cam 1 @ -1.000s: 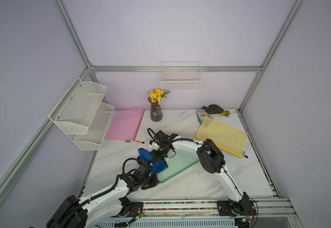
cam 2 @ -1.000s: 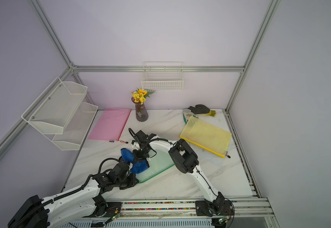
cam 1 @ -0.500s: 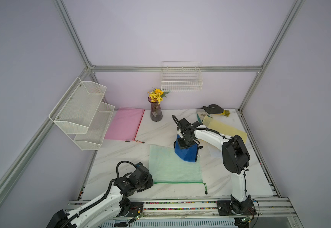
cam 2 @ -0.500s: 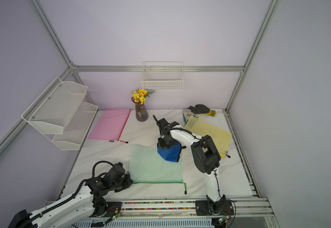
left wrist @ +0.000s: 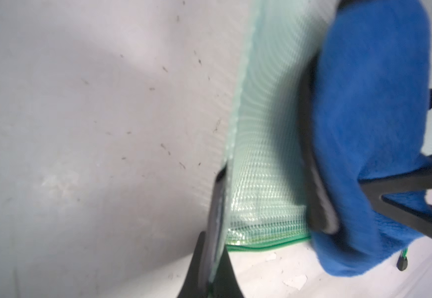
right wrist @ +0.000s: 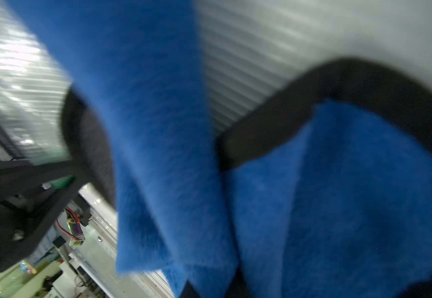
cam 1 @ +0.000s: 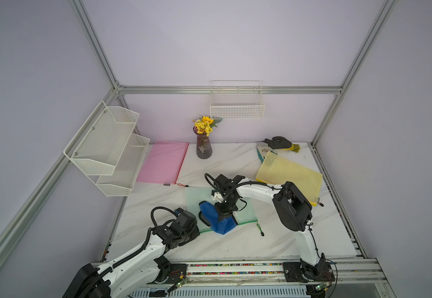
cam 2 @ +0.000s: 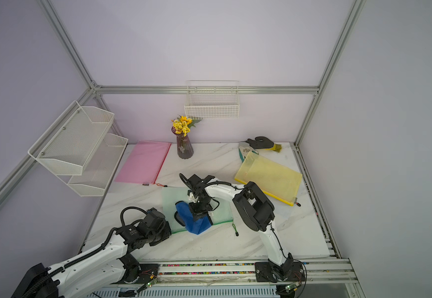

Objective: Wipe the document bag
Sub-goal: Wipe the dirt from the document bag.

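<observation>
**Change noted.** Half a second earlier the right fingers (cam 1: 225,214) held the blue cloth (cam 1: 217,222) at the far right corner of the green document bag (cam 1: 195,197). At inspection the cloth sat at the bag's near edge, with its lower fold hanging over the zip onto the counter (cam 1: 235,245). The left arm had stayed at the near left corner of the bag.

**Judgement.** One stroke across the bag, from far to near, was complete or nearly so. The far left part probably remained unwiped, so the task was under way and not finished.

**Fingers.** The right fingers were clamped on the blue cloth and pressed it onto the bag. The left fingers (left wrist: 216,206) were together on the bag's side edge near the zip corner, as the left wrist view showed. This appeared to pin the bag against the drag of the cloth.

**Condition of the bag.** It lay flat at the front centre of the counter, its far left corner close to the zip cord of the pink bag (cam 1: 163,162) at the rear left, and apart from the yellow bag (cam 1: 289,175) at the right. It was pale green and translucent, with a woven grid pattern and a green zip along the near edge. The zip cord (cam 1: 260,229) trailed on the counter beside it. No stain was visible, but both wrist views were blurred, so fine dirt could not be ruled out.
</observation>
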{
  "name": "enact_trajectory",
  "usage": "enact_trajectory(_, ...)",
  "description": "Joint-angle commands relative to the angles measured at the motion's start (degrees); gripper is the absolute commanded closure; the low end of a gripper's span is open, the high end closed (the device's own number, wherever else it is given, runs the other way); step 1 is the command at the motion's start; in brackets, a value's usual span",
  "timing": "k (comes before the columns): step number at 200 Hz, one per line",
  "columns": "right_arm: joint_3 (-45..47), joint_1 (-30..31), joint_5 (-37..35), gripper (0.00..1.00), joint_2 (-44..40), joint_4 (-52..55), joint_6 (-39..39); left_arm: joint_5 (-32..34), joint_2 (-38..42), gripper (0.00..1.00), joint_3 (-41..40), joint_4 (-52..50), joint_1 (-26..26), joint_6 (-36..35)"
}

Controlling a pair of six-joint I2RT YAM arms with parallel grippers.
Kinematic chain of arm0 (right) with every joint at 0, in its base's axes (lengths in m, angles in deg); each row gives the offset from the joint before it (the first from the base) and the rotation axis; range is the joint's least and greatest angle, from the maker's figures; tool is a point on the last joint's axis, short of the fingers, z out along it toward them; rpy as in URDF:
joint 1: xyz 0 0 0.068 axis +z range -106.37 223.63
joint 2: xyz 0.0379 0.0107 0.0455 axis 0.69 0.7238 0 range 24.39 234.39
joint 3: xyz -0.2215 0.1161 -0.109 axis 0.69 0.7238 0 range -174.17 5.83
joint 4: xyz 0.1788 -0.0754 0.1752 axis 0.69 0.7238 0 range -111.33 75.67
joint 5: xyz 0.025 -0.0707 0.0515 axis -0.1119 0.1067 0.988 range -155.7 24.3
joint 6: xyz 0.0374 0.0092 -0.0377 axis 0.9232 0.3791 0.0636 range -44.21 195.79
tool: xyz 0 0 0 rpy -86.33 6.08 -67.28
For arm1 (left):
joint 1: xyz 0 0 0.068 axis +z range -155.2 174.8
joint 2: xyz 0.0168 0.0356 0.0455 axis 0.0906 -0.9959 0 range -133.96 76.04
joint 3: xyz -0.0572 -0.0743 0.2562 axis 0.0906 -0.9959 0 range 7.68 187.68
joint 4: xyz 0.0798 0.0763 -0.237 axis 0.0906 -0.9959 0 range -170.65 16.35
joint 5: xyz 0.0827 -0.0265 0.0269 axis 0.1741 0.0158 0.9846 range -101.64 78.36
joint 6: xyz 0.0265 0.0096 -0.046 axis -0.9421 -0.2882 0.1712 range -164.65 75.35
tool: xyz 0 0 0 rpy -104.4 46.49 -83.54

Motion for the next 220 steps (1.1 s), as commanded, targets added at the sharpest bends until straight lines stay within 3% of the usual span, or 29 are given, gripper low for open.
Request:
enact_trajectory(1, 7.0, -5.4, -12.0, 1.0, -7.7, 3.1, 1.7, 4.2, -0.5, 1.0, 0.8, -2.5, 0.9, 1.2)
enact_trajectory(30, 10.8, -11.7, -23.6, 1.0, -15.3, 9.9, -0.8, 5.1, 0.3, 1.0, 0.8, -3.3, 1.2, 1.7)
enact_trajectory(55, 8.7, -12.3, -33.1, 1.0, -17.3, 14.4, -3.8, 5.5, 0.6, 1.0, 1.2, -3.6, 1.3, 1.8)
enact_trajectory(71, 5.5, -9.5, -28.1, 1.0, -17.2, 14.2, -5.7, 5.6, 0.2, 1.0, 1.5, -3.2, 1.3, 1.4)
enact_trajectory(88, 0.0, -4.2, -18.2, 1.0, -14.9, 12.9, -6.9, 5.2, -0.7, 1.0, 1.9, -2.9, 1.3, 1.1)
enact_trajectory(103, -4.6, -0.5, -6.5, 1.0, -11.1, 8.6, -5.2, 4.7, -1.9, 1.0, 2.4, -2.0, 1.4, 0.7)
enact_trajectory(125, -9.0, 2.4, 4.5, 1.0, -4.4, -1.5, 1.8, 3.6, -3.9, 1.0, 3.5, -1.2, 1.4, -0.2)
enact_trajectory(141, -12.3, 2.7, 6.1, 1.0, 1.1, -0.9, 2.0, 3.1, -5.2, 1.0, 4.4, -1.0, 1.4, -1.2)
enact_trajectory(173, -2.5, -2.9, -0.7, 1.0, -1.6, 0.7, 4.1, 4.1, -5.5, 1.0, 5.0, -1.2, 1.5, -0.8)
enact_trajectory(206, 5.7, -11.3, -23.8, 1.0, -11.2, 9.2, -0.5, 4.2, -5.3, 1.0, 5.2, -1.8, 1.6, -0.8)
enact_trajectory(220, 5.3, -13.1, -27.6, 1.0, -13.7, 10.6, -2.4, 4.2, -5.3, 1.0, 5.1, -1.7, 1.7, -1.2)
